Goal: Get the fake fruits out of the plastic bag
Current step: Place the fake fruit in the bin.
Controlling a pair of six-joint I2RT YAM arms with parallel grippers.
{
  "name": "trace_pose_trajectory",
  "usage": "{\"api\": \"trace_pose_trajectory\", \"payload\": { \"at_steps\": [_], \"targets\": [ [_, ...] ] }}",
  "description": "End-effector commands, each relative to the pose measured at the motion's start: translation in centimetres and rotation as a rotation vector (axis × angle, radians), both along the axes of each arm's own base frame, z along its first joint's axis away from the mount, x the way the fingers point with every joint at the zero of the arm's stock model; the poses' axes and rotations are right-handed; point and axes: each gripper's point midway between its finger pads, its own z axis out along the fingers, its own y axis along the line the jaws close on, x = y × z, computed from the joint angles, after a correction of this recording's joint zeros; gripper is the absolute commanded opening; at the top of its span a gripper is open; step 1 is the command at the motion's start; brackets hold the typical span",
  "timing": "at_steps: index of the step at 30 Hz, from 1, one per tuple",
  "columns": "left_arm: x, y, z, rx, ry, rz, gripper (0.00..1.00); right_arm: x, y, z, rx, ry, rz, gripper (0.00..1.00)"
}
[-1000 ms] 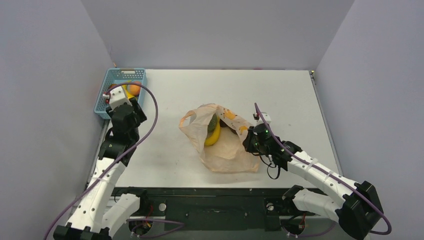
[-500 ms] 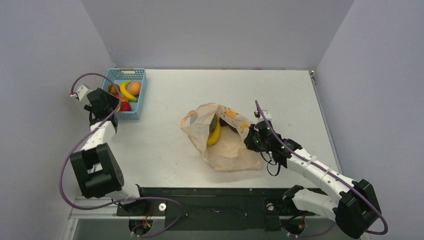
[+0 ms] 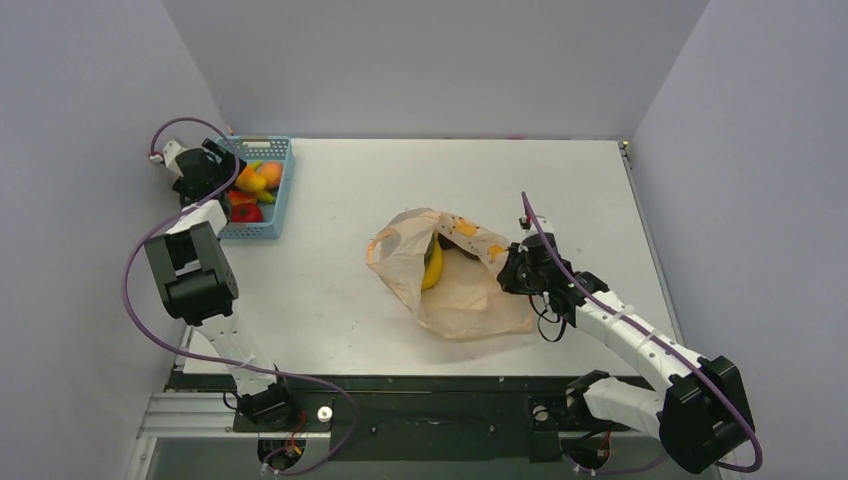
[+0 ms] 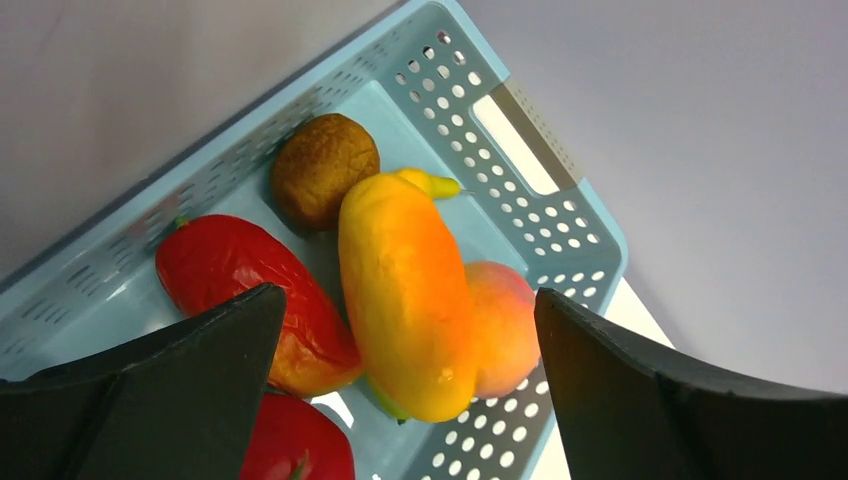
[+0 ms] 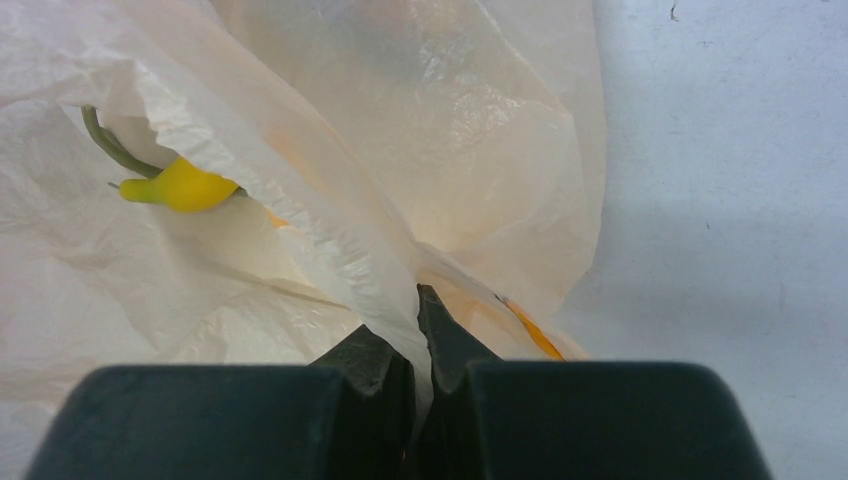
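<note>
Newly released, left hand point(image 4: 408, 310) leaves a fruit point(image 4: 398, 240) in the basket point(image 4: 575, 215) at the desk's point(image 3: 420, 175) far-left corner; right hand point(image 5: 418, 300) clenches the plastic bag point(image 3: 465, 305), banana point(image 3: 433, 266) remaining.

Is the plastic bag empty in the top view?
No, a yellow banana lies in the open mouth of the bag.

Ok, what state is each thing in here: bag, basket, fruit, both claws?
plastic bag, lying crumpled on the table, mouth open.
banana, inside the bag, partly showing at the mouth.
blue basket, upright, holding several fake fruits.
left claw, open above the basket, empty.
right claw, shut on the plastic bag's edge.
</note>
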Motion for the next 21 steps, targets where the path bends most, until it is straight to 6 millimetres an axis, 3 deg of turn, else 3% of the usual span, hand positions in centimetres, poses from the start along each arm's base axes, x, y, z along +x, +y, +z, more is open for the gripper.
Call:
{"api": "trace_pose_trajectory", "payload": {
  "at_steps": [1, 7, 10, 11, 12, 13, 14, 15, 16, 17, 18, 19, 20, 21],
  "targets": [
    [1.1, 1.7, 2.2, 0.060, -0.027, 0.048, 0.97, 1.3, 0.3, 1.8, 0.027, -0.062, 0.007, 0.00],
    [0.4, 0.8, 5.3, 0.106, -0.048, 0.011, 0.97, 1.4, 0.4, 1.7, 0.023, -0.055, 0.014, 0.00],
    [-0.7, -1.3, 7.3, 0.092, -0.078, -0.037, 0.97, 1.5, 0.4, 1.9, 0.023, -0.057, 0.018, 0.00],
    [-1.3, -2.2, 8.8, 0.083, -0.102, -0.064, 0.97, 1.5, 0.4, 2.0, 0.024, -0.059, 0.018, 0.00],
    [-2.0, -3.2, 8.0, 0.039, -0.091, -0.074, 0.97, 1.5, 0.4, 2.1, 0.026, -0.061, 0.018, 0.00],
    [-2.8, -5.0, 9.6, 0.013, -0.126, -0.121, 0.97, 1.5, 0.4, 2.1, 0.027, -0.062, 0.016, 0.00],
    [-3.9, -6.7, 7.9, -0.050, -0.107, -0.139, 0.97, 1.5, 0.4, 2.0, 0.028, -0.061, 0.014, 0.00],
    [-4.7, -8.4, 9.9, -0.059, -0.167, -0.190, 0.97, 1.5, 0.4, 2.1, 0.031, -0.062, 0.009, 0.00],
    [-5.6, -10.7, 8.4, -0.098, -0.149, -0.229, 0.97, 1.4, 0.4, 2.0, 0.033, -0.060, 0.008, 0.00],
    [-6.5, -12.5, 10.1, -0.102, -0.190, -0.278, 0.97, 1.4, 0.5, 2.1, 0.040, -0.061, 0.008, 0.00],
    [-7.4, -14.5, 9.0, -0.118, -0.170, -0.322, 0.97, 1.3, 0.6, 2.0, 0.044, -0.060, 0.009, 0.00],
    [-8.3, -16.5, 10.3, -0.125, -0.197, -0.374, 0.97, 1.3, 0.6, 2.1, 0.052, -0.062, 0.009, 0.00],
    [-9.3, -17.5, 9.3, -0.143, -0.179, -0.395, 0.97, 1.2, 0.6, 2.1, 0.055, -0.060, 0.008, 0.00],
    [-10.3, -19.0, 10.7, -0.147, -0.211, -0.440, 0.97, 1.1, 0.6, 2.1, 0.056, -0.060, 0.007, 0.00]
  ]
}}
